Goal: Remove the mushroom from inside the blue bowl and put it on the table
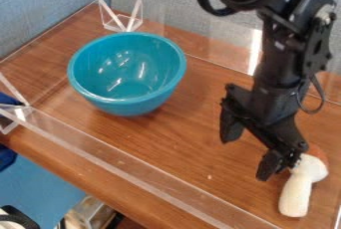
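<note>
The blue bowl (127,72) stands on the left of the table (200,99) and looks empty inside. The mushroom (298,186), cream-white and elongated, lies on the wood near the front right, at the table's right edge. My gripper (252,144) points down over the table just left of the mushroom. Its jaws are spread apart with nothing between them, and the right finger (273,161) ends close beside the mushroom's upper end.
A low clear acrylic wall (127,151) runs along the table's front edge. Another clear piece (123,16) stands at the back left corner behind the bowl. The black arm (286,34) rises over the right half of the table.
</note>
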### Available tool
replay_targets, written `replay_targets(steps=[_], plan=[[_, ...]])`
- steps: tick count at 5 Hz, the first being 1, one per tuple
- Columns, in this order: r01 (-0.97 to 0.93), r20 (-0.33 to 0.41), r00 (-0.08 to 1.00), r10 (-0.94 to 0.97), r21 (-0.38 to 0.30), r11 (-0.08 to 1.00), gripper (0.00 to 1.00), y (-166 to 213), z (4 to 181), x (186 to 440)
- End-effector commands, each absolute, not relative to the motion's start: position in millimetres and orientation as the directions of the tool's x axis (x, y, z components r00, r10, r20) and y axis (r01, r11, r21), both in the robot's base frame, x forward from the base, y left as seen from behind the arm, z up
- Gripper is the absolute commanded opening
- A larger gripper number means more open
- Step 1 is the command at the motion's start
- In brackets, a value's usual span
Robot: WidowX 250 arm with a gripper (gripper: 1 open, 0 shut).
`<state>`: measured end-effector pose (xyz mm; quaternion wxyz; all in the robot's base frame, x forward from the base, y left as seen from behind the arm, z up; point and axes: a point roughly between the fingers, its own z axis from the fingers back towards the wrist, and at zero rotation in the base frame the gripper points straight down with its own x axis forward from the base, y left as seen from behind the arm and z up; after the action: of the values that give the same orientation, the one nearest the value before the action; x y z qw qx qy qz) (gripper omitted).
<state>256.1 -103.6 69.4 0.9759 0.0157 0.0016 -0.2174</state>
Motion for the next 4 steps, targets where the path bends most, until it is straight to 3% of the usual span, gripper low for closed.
replay_targets(steps=[1, 4], plan=[[0.437, 0.054, 0.897, -0.439, 0.035, 0.899, 1.0, -120, 79.6, 257], [0.476, 0.073, 0.876, -0.477, 0.031, 0.879, 1.0, -174, 58.1, 264]])
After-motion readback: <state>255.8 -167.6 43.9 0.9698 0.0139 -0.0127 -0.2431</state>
